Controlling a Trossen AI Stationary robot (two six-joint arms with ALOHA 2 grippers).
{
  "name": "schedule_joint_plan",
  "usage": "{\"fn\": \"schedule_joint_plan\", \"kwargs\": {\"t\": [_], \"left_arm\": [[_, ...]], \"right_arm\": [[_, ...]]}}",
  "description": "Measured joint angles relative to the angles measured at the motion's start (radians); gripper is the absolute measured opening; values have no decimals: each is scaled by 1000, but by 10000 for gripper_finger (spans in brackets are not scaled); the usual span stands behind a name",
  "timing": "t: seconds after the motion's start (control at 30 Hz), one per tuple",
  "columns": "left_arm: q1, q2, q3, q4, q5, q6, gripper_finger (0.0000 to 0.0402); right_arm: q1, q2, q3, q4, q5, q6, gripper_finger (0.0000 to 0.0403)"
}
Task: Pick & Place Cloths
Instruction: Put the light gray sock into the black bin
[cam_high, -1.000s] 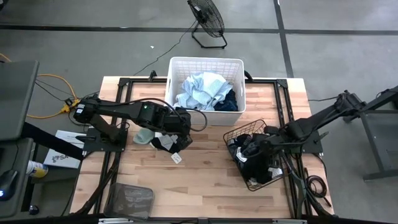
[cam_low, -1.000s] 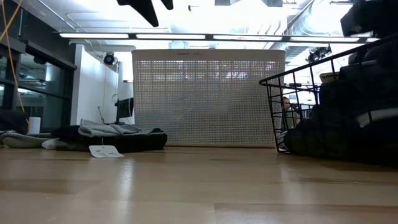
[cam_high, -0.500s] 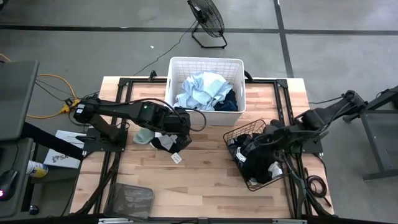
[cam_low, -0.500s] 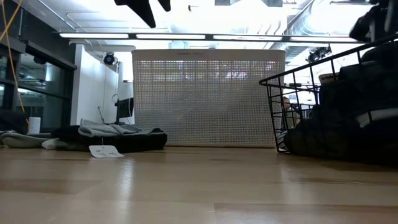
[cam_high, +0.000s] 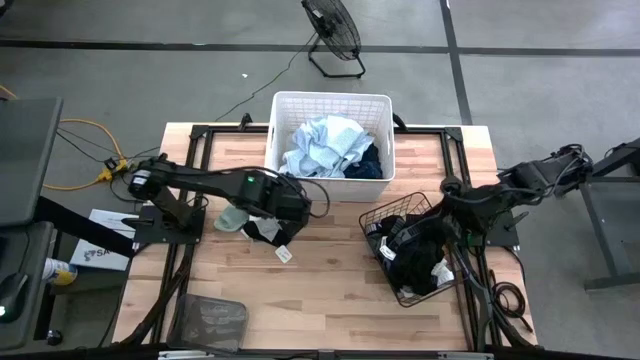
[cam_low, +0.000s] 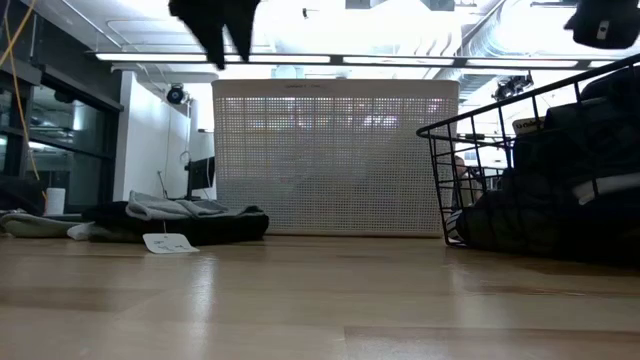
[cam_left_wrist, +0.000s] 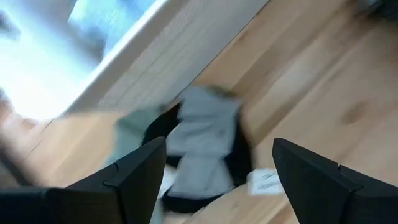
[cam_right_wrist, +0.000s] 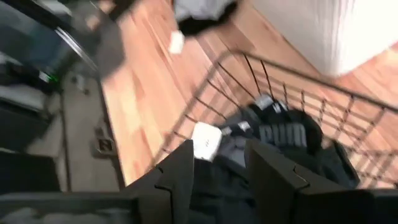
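A small pile of cloths (cam_high: 255, 225) lies on the table left of centre: white-grey on black, with sage green at its left edge (cam_left_wrist: 202, 137). My left gripper (cam_high: 288, 220) hangs open well above it, a finger on each side in the left wrist view (cam_left_wrist: 219, 146). Light blue cloth (cam_high: 325, 145) and a dark navy piece (cam_high: 368, 158) fill the white laundry basket (cam_high: 330, 97). Black cloths (cam_high: 420, 255) fill the black wire basket (cam_right_wrist: 249, 68). My right gripper (cam_high: 443, 205) is open above the wire basket's far side (cam_right_wrist: 219, 149), holding nothing.
A white tag (cam_high: 284, 254) lies on the wood beside the pile. A dark mesh item (cam_high: 210, 320) sits at the near left corner. Bare wood (cam_high: 330, 290) spans the near middle between pile and wire basket. A fan (cam_high: 335, 30) stands on the floor beyond the table.
My right gripper has risen out of the wire basket and drawn back toward the table's right and far side; the black cloths stay in the basket. My left gripper has come down a little toward the pile. The pile has not moved.
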Motion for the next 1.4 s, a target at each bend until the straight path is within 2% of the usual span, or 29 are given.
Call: {"fn": "schedule_joint_plan", "kwargs": {"t": [0.17, 0.63, 0.83, 1.03, 1.17, 1.4], "left_arm": [[0, 73, 0, -96, -6, -58, 290], [0, 214, -7, -117, 16, -75, 290], [0, 214, -157, -73, 39, -175, 290], [1, 213, -314, 77, 184, -195, 290], [1, 213, -373, 142, 251, -247, 290], [1, 213, -422, 164, 253, -274, 290]], "right_arm": [[0, -26, 0, 57, 38, -38, 134], [0, -31, 0, 66, 41, -49, 134], [0, -31, 0, 72, 41, -48, 134], [0, -31, 0, 73, 59, -47, 134], [0, -31, 0, 82, 64, -47, 134], [0, -30, 0, 83, 68, -43, 134]]}}
